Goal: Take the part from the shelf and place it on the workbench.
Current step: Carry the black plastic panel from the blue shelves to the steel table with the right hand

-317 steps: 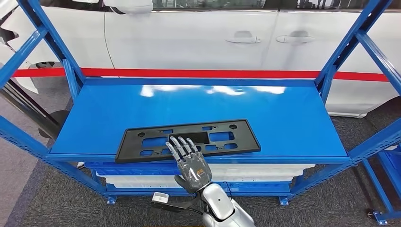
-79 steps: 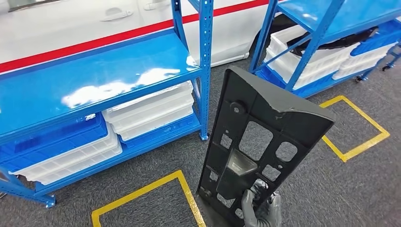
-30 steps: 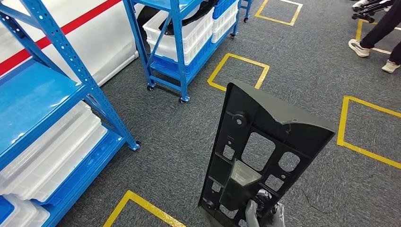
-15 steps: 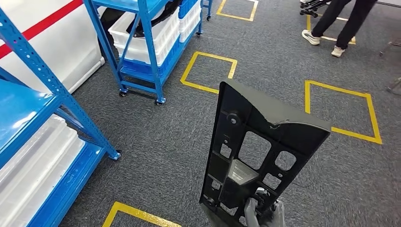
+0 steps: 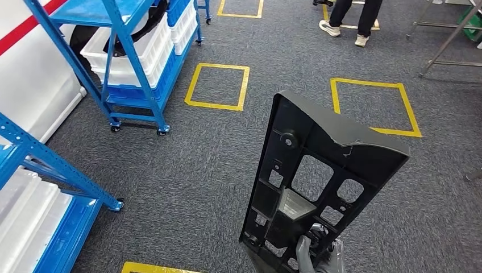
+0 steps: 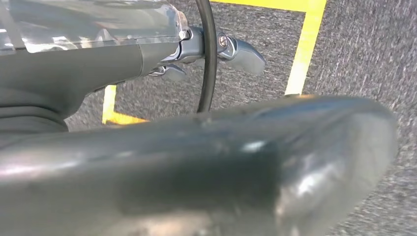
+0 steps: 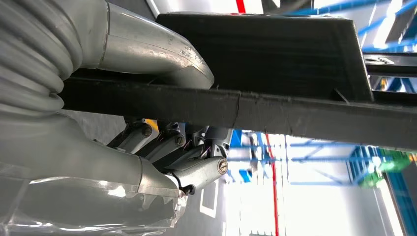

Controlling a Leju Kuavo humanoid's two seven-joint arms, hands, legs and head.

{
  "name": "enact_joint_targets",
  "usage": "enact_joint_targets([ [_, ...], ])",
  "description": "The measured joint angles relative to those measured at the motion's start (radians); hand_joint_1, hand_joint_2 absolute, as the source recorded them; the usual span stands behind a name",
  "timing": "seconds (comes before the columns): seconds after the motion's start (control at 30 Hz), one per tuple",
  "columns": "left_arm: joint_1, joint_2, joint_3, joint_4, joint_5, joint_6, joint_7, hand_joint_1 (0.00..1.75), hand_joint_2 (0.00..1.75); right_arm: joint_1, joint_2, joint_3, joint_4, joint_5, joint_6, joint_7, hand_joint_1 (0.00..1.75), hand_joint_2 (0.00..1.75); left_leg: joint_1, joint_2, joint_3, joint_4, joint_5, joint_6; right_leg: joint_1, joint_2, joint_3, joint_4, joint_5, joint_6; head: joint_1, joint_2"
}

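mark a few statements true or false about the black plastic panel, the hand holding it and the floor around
1. The black plastic panel with cut-outs stands upright, held at its lower end by the right hand. True.
2. The panel lies flat on a blue shelf. False: it is in the hand, above the grey carpet floor.
3. Yellow tape squares mark the carpet. True.
4. The blue wheeled rack carries red crates. False: it carries white crates.
5. A person's legs and pale shoes show at the far edge of the head view. True.
6. In the right wrist view the thumb lies on one side of the panel's edge. True.
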Motion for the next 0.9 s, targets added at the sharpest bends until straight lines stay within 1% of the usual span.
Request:
enact_joint_targets([
  [0.03,0.003,0.001,0.0,0.0,0.0,0.0,0.0,0.0,0.0,0.0,0.001,-0.001,0.0,0.0,0.0,0.0,1.75,1.75,0.003,-0.003,-0.023,0.049,-0.016,-0.004,-0.001,0.014,-0.001,0.002,0.0,0.0,0.0,0.0],
  [0.07,0.004,0.001,0.0,0.0,0.0,0.0,0.001,0.0,0.0,0.001,0.001,-0.003,0.001,0.0,0.001,0.0,1.75,1.75,0.007,-0.004,-0.033,0.069,-0.013,-0.008,-0.002,0.028,-0.003,0.005,-0.001,0.001,0.0,0.0],
  [0.1,0.005,0.001,0.0,0.0,0.0,0.0,0.0,0.0,0.0,0.002,0.001,-0.004,0.001,0.001,0.001,0.0,1.75,1.75,0.01,-0.005,-0.028,0.054,0.008,-0.011,-0.004,0.041,-0.003,0.01,-0.002,0.003,0.0,0.0],
  [0.13,0.005,0.001,0.0,0.0,-0.001,0.0,0.0,0.0,0.0,0.003,0.001,-0.005,0.002,0.002,0.001,0.001,1.75,1.75,0.014,-0.009,-0.007,0.007,0.044,-0.015,-0.007,0.055,-0.004,0.016,-0.004,0.007,0.0,0.0],
  [0.17,0.004,0.001,0.0,0.0,-0.002,0.0,-0.001,0.0,0.0,0.003,0.002,-0.006,0.002,0.004,0.001,0.001,1.75,1.75,0.019,-0.025,0.02,-0.052,0.076,-0.02,-0.01,0.068,-0.006,0.023,-0.008,0.013,0.0,0.0],
  [0.2,0.004,0.001,0.0,0.0,-0.003,0.0,-0.002,0.0,0.0,0.002,0.002,-0.006,0.002,0.005,0.001,0.001,1.75,1.75,0.022,-0.051,0.044,-0.106,0.097,-0.023,-0.011,0.08,-0.01,0.033,-0.012,0.02,0.0,0.0],
  [0.23,0.005,0.0,0.0,0.0,-0.003,0.0,-0.002,0.0,0.0,0.002,0.003,-0.006,0.002,0.007,0.001,0.001,1.75,1.75,0.025,-0.073,0.059,-0.141,0.105,-0.022,-0.012,0.091,-0.017,0.043,-0.014,0.027,0.0,0.0],
  [0.27,0.005,-0.001,0.0,0.0,-0.003,-0.001,-0.003,0.0,0.0,0.002,0.003,-0.007,0.002,0.007,0.001,0.001,1.75,1.75,0.026,-0.09,0.064,-0.156,0.103,-0.018,-0.012,0.102,-0.024,0.049,-0.014,0.034,0.0,0.0],
  [0.3,0.004,-0.001,0.0,0.0,-0.003,-0.001,-0.003,0.0,0.0,0.004,0.003,-0.007,0.001,0.008,0.002,0.001,1.75,1.75,0.023,-0.091,0.064,-0.159,0.1,-0.011,-0.013,0.114,-0.032,0.051,-0.012,0.04,0.0,0.0],
  [0.33,0.004,-0.002,-0.001,0.0,-0.003,-0.001,-0.004,0.0,0.0,0.006,0.003,-0.007,0.001,0.009,0.003,0.001,1.75,1.75,0.023,-0.08,0.062,-0.16,0.102,-0.001,-0.015,0.124,-0.038,0.051,-0.008,0.046,0.0,0.0],
  [0.37,0.003,-0.002,-0.001,0.0,-0.003,-0.001,-0.004,0.0,0.0,0.008,0.003,-0.008,0.001,0.011,0.003,0.001,1.75,1.75,0.022,-0.068,0.062,-0.162,0.105,0.006,-0.016,0.118,-0.042,0.054,-0.009,0.051,0.001,0.0],
  [0.4,0.003,-0.003,-0.002,0.0,-0.003,-0.001,-0.004,0.0,0.0,0.009,0.003,-0.008,0.001,0.013,0.003,0.001,1.75,1.75,0.021,-0.057,0.062,-0.164,0.108,0.013,-0.015,0.098,-0.051,0.069,-0.018,0.055,0.001,0.0],
  [0.43,0.003,-0.003,-0.003,0.0,-0.003,-0.001,-0.004,0.0,0.0,0.009,0.003,-0.008,0.001,0.015,0.003,0.0,1.75,1.75,0.021,-0.044,0.062,-0.166,0.11,0.018,-0.014,0.069,-0.068,0.103,-0.039,0.058,0.001,0.0],
  [0.47,0.004,-0.004,-0.003,0.0,-0.003,-0.001,-0.004,0.0,0.0,0.008,0.003,-0.008,0.001,0.016,0.003,0.0,1.75,1.75,0.018,-0.031,0.062,-0.167,0.111,0.022,-0.012,0.038,-0.094,0.158,-0.069,0.061,0.001,0.0],
  [0.5,0.005,-0.003,-0.003,0.0,-0.002,-0.001,-0.004,0.0,0.0,0.007,0.003,-0.008,0.002,0.017,0.003,0.0,1.75,1.75,0.015,-0.017,0.062,-0.167,0.11,0.025,-0.011,0.018,-0.127,0.225,-0.1,0.062,0.001,0.0],
  [0.53,0.006,-0.003,-0.003,0.0,-0.002,-0.001,-0.004,0.0,0.0,0.007,0.003,-0.009,0.002,0.018,0.003,0.0,1.75,1.75,0.011,-0.002,0.062,-0.167,0.109,0.027,-0.012,0.011,-0.158,0.287,-0.124,0.062,0.001,0.0],
  [0.57,0.006,-0.003,-0.003,0.0,-0.002,-0.001,-0.004,0.0,0.0,0.007,0.003,-0.009,0.002,0.019,0.003,0.0,1.75,1.75,0.008,0.012,0.062,-0.167,0.107,0.029,-0.011,0.008,-0.177,0.324,-0.13,0.061,0.001,0.0],
  [0.6,0.006,-0.003,-0.003,0.0,-0.002,-0.001,-0.004,0.0,0.0,0.008,0.003,-0.01,0.002,0.02,0.003,0.0,1.75,1.75,0.005,0.025,0.064,-0.167,0.106,0.031,-0.01,0.007,-0.178,0.324,-0.118,0.057,0.001,0.0],
  [0.63,0.004,-0.003,-0.003,0.0,-0.002,-0.001,-0.004,0.0,0.0,0.009,0.003,-0.011,0.003,0.02,0.003,0.001,1.75,1.75,0.002,0.037,0.067,-0.167,0.103,0.032,-0.007,0.003,-0.158,0.286,-0.089,0.05,0.001,0.0],
  [0.67,0.003,-0.004,-0.004,0.0,-0.002,-0.001,-0.004,0.0,0.0,0.009,0.003,-0.011,0.003,0.02,0.003,0.001,1.75,1.75,0.001,0.047,0.071,-0.167,0.101,0.033,0.0,-0.01,-0.121,0.218,-0.054,0.04,0.001,0.0],
  [0.7,0.002,-0.005,-0.004,0.0,-0.002,-0.001,-0.004,0.0,0.0,0.008,0.003,-0.011,0.003,0.02,0.003,0.001,1.75,1.75,-0.001,0.056,0.074,-0.168,0.098,0.032,0.01,-0.037,-0.084,0.149,-0.029,0.029,0.001,0.0],
  [0.73,0.002,-0.007,-0.005,0.0,-0.002,-0.001,-0.004,0.0,0.0,0.007,0.004,-0.011,0.003,0.021,0.003,0.001,1.75,1.75,-0.003,0.065,0.077,-0.169,0.095,0.03,0.02,-0.061,-0.056,0.094,-0.014,0.019,0.001,0.0],
  [0.77,0.001,-0.009,-0.005,0.0,-0.002,-0.001,-0.004,0.0,0.0,0.007,0.004,-0.011,0.002,0.022,0.003,0.001,1.75,1.75,-0.004,0.074,0.079,-0.17,0.093,0.028,0.029,-0.079,-0.04,0.061,-0.009,0.011,0.001,0.0],
  [0.8,0.001,-0.01,-0.005,0.0,-0.002,-0.001,-0.003,0.0,0.0,0.006,0.005,-0.011,0.002,0.022,0.003,0.0,1.75,1.75,-0.005,0.085,0.08,-0.172,0.092,0.025,0.034,-0.084,-0.038,0.052,-0.013,0.007,0.001,0.0],
  [0.83,0.0,-0.01,-0.005,0.0,-0.002,-0.001,-0.003,0.0,0.0,0.007,0.005,-0.012,0.002,0.023,0.003,0.0,1.75,1.75,-0.006,0.097,0.084,-0.176,0.092,0.022,0.036,-0.072,-0.038,0.045,-0.01,0.004,0.001,0.0],
  [0.87,-0.001,-0.011,-0.006,0.0,-0.002,-0.001,-0.003,0.0,0.0,0.009,0.005,-0.013,0.002,0.023,0.003,0.0,1.75,1.75,-0.006,0.1,0.088,-0.177,0.088,0.019,0.031,-0.061,-0.034,0.036,-0.006,0.002,0.001,0.0],
  [0.9,-0.002,-0.01,-0.006,0.0,-0.002,-0.001,-0.003,0.0,0.0,0.01,0.006,-0.013,0.002,0.023,0.003,0.0,1.75,1.75,-0.006,0.086,0.089,-0.171,0.08,0.015,0.027,-0.049,-0.028,0.026,-0.002,-0.001,0.001,0.0],
])
